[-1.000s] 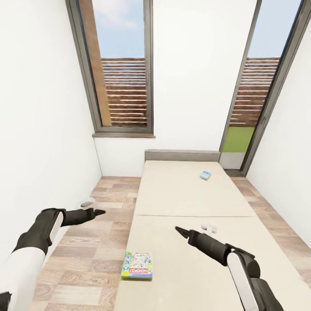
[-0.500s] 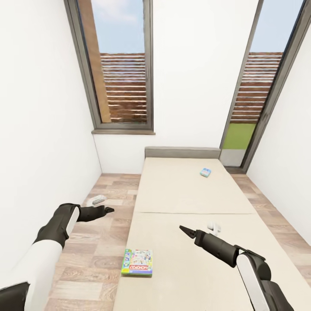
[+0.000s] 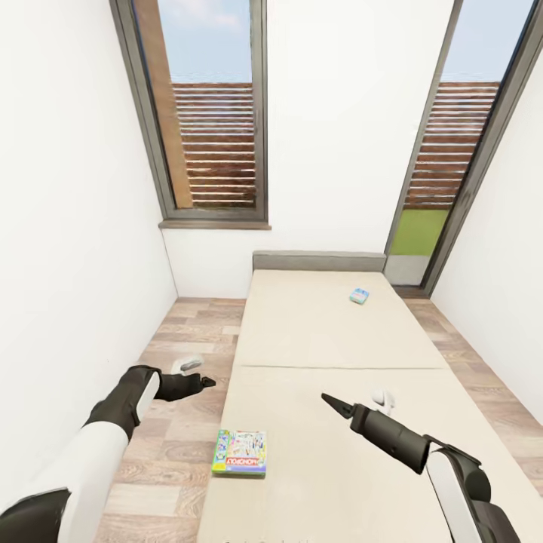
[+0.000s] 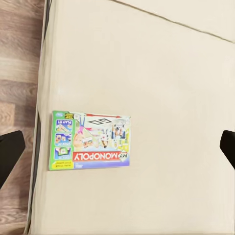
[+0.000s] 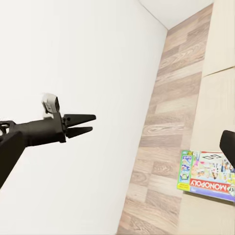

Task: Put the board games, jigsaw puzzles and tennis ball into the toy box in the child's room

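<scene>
A Monopoly board game lies flat on the near left edge of the bed. It also shows in the left wrist view and the right wrist view. A small blue board game lies near the grey headboard. My left gripper hangs open over the floor beside the bed, above the Monopoly box. Over the mattress, right of that box, my right gripper is open. The table, toy box, jigsaw puzzles and tennis ball are out of view.
A strip of wood-plank floor runs between the bed and the white left wall. Tall grey-framed windows stand behind the headboard. A narrower floor strip lies to the right of the bed.
The head camera has moved closer to the bed. My left gripper has swung right towards the bed's edge, above the Monopoly box. The right arm has shifted slightly right.
</scene>
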Controlling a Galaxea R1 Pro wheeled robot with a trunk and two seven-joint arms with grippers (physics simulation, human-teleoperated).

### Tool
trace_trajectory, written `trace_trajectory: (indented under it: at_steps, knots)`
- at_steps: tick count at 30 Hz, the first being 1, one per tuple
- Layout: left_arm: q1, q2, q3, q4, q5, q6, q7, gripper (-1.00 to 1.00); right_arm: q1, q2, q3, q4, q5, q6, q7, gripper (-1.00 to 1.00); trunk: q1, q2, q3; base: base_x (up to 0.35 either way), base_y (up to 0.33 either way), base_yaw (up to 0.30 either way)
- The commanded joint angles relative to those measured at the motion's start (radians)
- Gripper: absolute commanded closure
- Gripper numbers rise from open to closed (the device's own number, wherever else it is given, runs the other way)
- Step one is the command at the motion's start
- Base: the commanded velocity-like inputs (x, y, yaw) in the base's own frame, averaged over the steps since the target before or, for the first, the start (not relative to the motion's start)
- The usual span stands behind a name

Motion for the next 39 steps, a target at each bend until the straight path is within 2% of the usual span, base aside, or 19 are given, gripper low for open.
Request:
trace_trajectory:
  at_steps: [1, 15, 21, 27, 39]
  knots:
    - [-0.001, -0.001, 0.001, 0.005, -0.001, 0.0, -0.002, -1.0, 0.003, 0.0, -0.003, -0.002, -0.002, 0.007, 0.006, -1.0, 0.001, -0.002, -0.004, 0.0, 0.0, 0.0]
    - [-0.002, -0.003, -0.012, 0.028, -0.001, -0.025, 0.003, -1.0, 0.021, 0.0, -0.007, -0.025, -0.002, 0.008, 0.027, -1.0, 0.001, -0.002, -0.026, 0.0, 0.0, 0.0]
    - [-0.022, -0.005, -0.013, 0.027, 0.002, -0.02, 0.003, -1.0, 0.021, 0.0, -0.007, -0.024, 0.0, 0.007, 0.029, -1.0, 0.001, -0.002, -0.036, 0.0, 0.0, 0.0]
    - [-0.045, -0.019, -0.014, 0.026, 0.001, -0.014, 0.002, -1.0, 0.022, 0.001, -0.007, -0.024, 0.0, 0.003, 0.03, -1.0, 0.001, -0.002, -0.045, 0.0, 0.0, 0.0]
    - [-0.054, -0.027, -0.015, 0.037, 0.0, -0.013, 0.003, -1.0, 0.023, 0.001, -0.008, -0.032, -0.002, 0.004, 0.041, -1.0, 0.001, -0.002, -0.064, 0.0, 0.0, 0.0]
